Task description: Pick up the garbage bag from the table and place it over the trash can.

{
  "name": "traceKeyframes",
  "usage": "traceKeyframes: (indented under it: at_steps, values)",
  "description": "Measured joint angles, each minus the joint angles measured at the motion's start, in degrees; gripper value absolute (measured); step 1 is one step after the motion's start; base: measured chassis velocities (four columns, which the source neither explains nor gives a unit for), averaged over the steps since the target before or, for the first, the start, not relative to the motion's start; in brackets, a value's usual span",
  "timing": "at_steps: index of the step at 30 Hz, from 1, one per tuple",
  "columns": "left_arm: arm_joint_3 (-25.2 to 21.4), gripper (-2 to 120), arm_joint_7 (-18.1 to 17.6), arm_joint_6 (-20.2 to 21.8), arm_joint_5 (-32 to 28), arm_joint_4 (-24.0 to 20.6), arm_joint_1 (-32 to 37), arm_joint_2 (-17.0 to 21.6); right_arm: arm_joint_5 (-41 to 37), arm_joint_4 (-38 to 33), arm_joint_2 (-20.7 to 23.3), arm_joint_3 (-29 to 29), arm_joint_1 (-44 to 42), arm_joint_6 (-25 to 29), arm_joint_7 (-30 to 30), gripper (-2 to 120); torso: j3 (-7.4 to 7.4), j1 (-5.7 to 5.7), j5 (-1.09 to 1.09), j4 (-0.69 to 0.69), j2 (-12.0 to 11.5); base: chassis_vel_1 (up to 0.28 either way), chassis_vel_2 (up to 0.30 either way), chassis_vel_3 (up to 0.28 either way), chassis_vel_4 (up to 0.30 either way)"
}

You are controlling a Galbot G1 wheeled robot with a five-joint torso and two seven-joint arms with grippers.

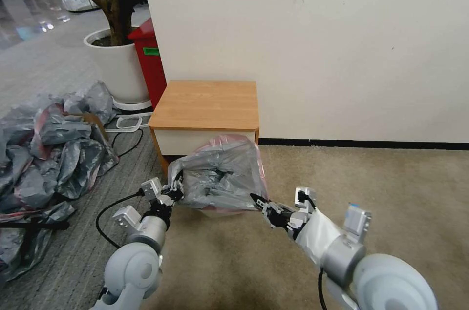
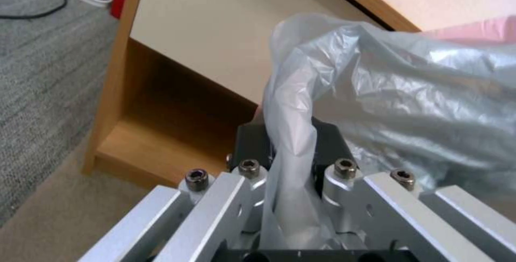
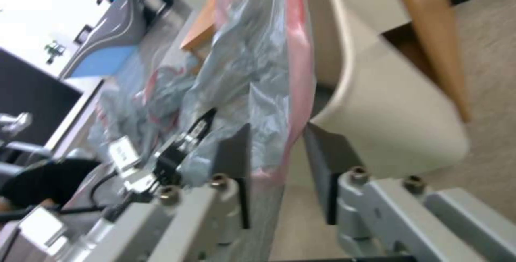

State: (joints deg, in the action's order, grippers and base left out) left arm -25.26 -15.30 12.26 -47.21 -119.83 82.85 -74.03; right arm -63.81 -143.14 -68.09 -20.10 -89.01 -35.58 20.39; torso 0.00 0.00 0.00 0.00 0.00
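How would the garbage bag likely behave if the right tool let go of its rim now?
Probably floppy: the garbage bag sags in crumpled folds between the left tool and right tool. Likely very light, since thin translucent film bunches easily. It may slide off the trash can.

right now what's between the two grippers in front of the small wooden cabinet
The thin grey garbage bag with the pink rim stretches between the left gripper and the right gripper in the head view. The right wrist view shows the beige plastic trash can beneath it.

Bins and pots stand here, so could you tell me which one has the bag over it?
The trash can, cream, beneath the garbage bag; the red bin is bare.
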Motion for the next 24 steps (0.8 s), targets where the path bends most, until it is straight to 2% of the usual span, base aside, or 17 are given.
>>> traceKeyframes:
  at_steps: [5,8,10,12,14,15,20,22,24]
  values:
    - [0.02,9,-0.64,0.00,0.04,0.03,-0.14,0.09,4.14,-0.24,-1.02,-1.15,-1.01,2.56,0.04,43,0.00,0.00,0.00,0.00,0.00,0.000,0.000,0.000,0.000]
    - [0.02,9,-0.71,0.00,0.06,-0.05,-0.01,0.12,6.71,-0.25,-1.33,-0.96,-0.56,4.26,-0.20,50,0.00,0.00,0.00,-0.01,0.00,0.000,0.000,0.000,0.000]
    - [0.01,9,-0.75,0.00,0.08,-0.53,0.49,0.10,11.98,0.64,-2.88,-0.16,1.64,8.97,-3.55,63,0.00,0.00,0.00,0.00,0.00,0.000,0.000,0.000,0.000]
    - [0.01,9,-0.75,0.00,0.09,-0.66,0.64,0.07,13.25,1.40,-3.48,0.13,2.21,10.38,-4.55,67,0.00,0.00,0.00,0.01,0.00,0.000,0.000,0.000,0.000]
    - [0.03,9,-0.76,-0.01,0.14,-1.07,1.41,-0.17,20.41,6.52,-7.14,1.94,4.66,17.96,-8.76,78,0.00,0.00,0.02,0.01,0.00,0.000,0.000,0.000,0.000]
    - [0.04,9,-0.76,-0.03,0.17,-1.18,1.61,-0.25,22.02,7.69,-8.31,2.41,4.93,19.63,-9.56,81,0.00,0.00,0.00,0.02,0.00,0.000,0.000,0.000,0.000]
    - [0.10,9,-0.76,-0.10,0.26,-1.34,1.97,-0.40,25.11,9.76,-10.87,3.71,5.15,22.44,-10.36,91,0.00,0.00,0.00,0.01,0.00,0.000,0.000,0.000,0.000]
    - [0.19,9,-0.77,-0.17,0.59,-1.46,2.08,-0.64,28.70,11.91,-14.81,5.68,4.89,25.11,-10.59,100,0.00,0.00,0.00,0.00,0.00,0.000,0.000,0.000,0.000]
    - [0.23,9,-0.77,-0.21,1.05,-1.46,2.02,-0.73,29.55,12.57,-16.44,6.54,4.74,25.80,-10.58,100,0.00,0.00,0.00,0.00,0.00,0.000,0.000,0.000,0.000]
